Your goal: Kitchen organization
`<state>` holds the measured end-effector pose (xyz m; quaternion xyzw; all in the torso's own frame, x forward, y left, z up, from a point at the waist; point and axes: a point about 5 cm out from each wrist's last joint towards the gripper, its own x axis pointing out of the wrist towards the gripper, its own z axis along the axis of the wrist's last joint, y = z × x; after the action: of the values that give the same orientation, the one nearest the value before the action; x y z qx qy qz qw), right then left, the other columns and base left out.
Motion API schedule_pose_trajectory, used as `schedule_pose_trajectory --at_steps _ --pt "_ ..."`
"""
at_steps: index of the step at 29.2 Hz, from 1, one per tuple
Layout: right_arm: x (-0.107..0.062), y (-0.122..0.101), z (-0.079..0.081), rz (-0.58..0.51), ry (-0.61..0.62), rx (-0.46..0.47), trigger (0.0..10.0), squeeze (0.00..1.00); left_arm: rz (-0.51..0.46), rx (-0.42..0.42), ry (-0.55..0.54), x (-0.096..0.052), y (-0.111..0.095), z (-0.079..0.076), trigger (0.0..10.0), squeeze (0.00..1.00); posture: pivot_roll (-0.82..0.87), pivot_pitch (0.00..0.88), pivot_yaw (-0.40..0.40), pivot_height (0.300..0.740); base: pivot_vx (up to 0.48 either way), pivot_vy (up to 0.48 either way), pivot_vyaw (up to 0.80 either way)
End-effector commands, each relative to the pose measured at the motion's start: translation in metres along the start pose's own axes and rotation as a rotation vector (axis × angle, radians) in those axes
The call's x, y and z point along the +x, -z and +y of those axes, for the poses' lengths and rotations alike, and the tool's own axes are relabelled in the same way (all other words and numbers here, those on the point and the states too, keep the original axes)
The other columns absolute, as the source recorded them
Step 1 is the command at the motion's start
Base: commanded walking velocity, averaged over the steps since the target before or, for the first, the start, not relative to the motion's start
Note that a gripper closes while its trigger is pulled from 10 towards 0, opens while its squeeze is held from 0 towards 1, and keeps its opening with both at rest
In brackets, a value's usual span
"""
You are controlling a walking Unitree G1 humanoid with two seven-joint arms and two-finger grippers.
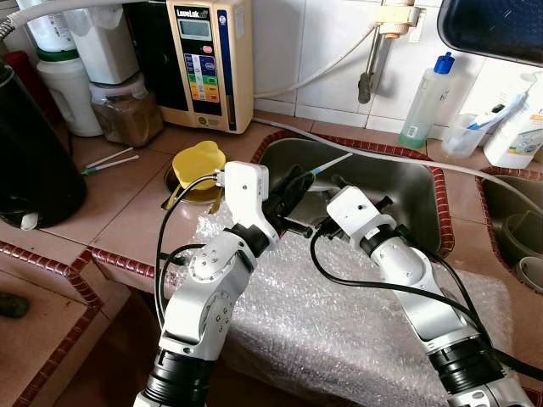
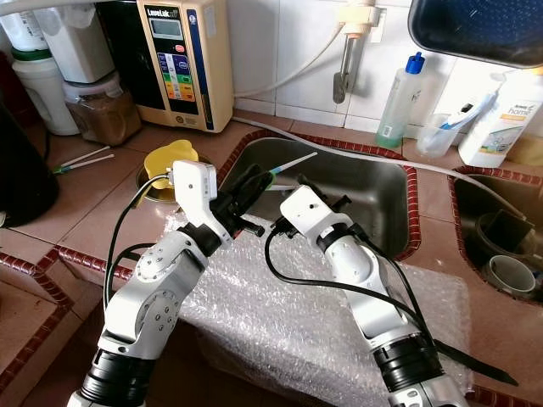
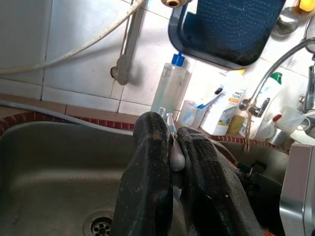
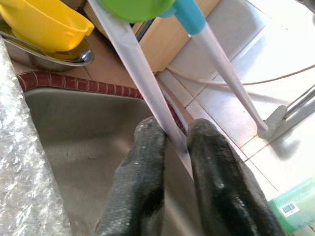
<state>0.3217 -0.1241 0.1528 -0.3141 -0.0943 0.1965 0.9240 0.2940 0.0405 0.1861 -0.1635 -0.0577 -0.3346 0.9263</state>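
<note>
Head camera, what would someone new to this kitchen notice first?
Both silver arms meet over the steel sink: the left claw and right claw each pinch a pale chopstick with a coloured end. Bubble wrap lies over the counter edge under the arms. Left of the sink, a yellow bowl sits in a metal dish, with a cream water machine behind it by the wall.

The sink (image 1: 407,199) basin lies open behind both grippers. Bubble wrap (image 1: 339,322) covers its front edge. A yellow bowl (image 1: 198,165) crowds the sink's left edge, bottles (image 1: 427,102) apparently line the counter's back edge.
</note>
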Motion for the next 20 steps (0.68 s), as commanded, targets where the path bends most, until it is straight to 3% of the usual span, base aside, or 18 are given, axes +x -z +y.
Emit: schedule_pose_trajectory --at_steps 1,12,17,20 --pt "0.0016 -0.0039 -0.0053 -0.026 0.01 0.007 0.0 0.0 0.009 0.0 0.015 0.0 0.0016 -0.0026 2.9 0.0 -0.01 0.0 0.0 0.74 0.0 0.0 0.0" --pt "0.0032 -0.0058 0.0009 -0.043 -0.003 0.02 0.0 0.0 0.024 0.001 0.022 -0.0009 0.0036 -0.0015 3.2 0.0 0.0 0.0 0.009 0.74 0.0 0.0 0.0" --pt "0.002 -0.0044 -0.0005 -0.042 0.006 0.017 0.0 0.0 0.038 0.004 0.025 -0.0015 0.0053 0.0002 4.2 0.0 0.0 0.0 0.012 0.74 0.0 0.0 0.0" --pt "0.002 -0.004 -0.0014 -0.042 0.009 0.015 0.0 0.0 0.04 0.007 0.022 -0.0015 0.0055 0.0008 4.2 0.0 0.0 0.0 0.013 0.74 0.0 0.0 0.0"
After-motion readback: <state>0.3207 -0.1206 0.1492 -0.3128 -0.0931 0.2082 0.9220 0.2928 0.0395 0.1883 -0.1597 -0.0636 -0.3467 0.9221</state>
